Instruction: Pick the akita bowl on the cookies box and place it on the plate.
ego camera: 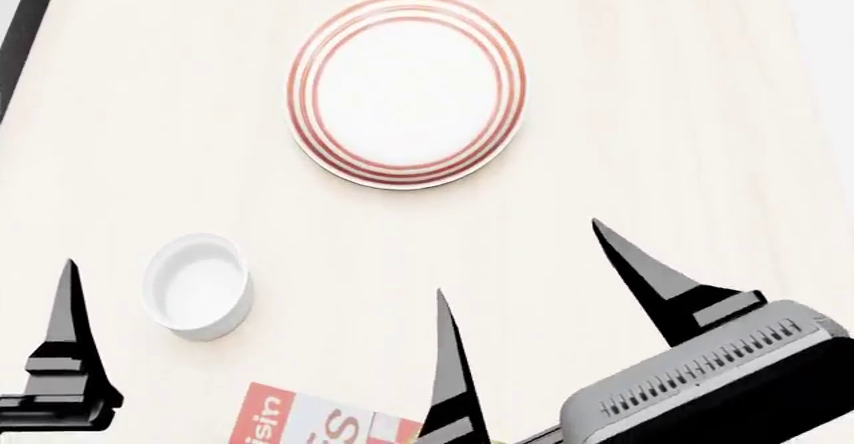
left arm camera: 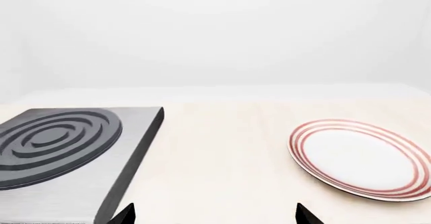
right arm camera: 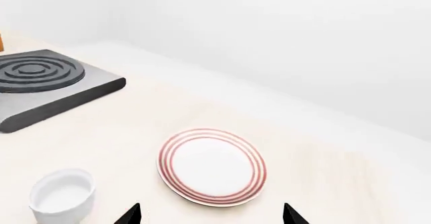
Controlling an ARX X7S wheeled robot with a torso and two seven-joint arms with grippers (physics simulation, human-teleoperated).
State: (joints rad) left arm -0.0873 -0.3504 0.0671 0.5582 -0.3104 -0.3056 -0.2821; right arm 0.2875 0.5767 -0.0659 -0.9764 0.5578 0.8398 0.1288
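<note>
Head view — plate point(ego camera: 407, 89) beyond right pincer point(ego camera: 527, 264)

Quick count: one round white plate with red rings point(ego camera: 406, 89), one small plain white cup point(ego camera: 199, 286), one grey stove burner slab with dark concentric rings point(right arm camera: 47, 82), one red-and-white cookies carton point(ego camera: 314, 419), just a corner showing.

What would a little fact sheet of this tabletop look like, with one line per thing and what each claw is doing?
Surface: pale wooden table
Plate: round white plate with thin red rings, nothing on it
Cup: small plain white cup, nearer the robot than the plate, to its left in the head view
Box: red-and-white cookies carton, only a corner in view
Stove: grey burner block with dark rings, left of the plate
Speckled bowl: not in view
Left claw: open, holding nothing
Right claw: open, holding nothing
</note>
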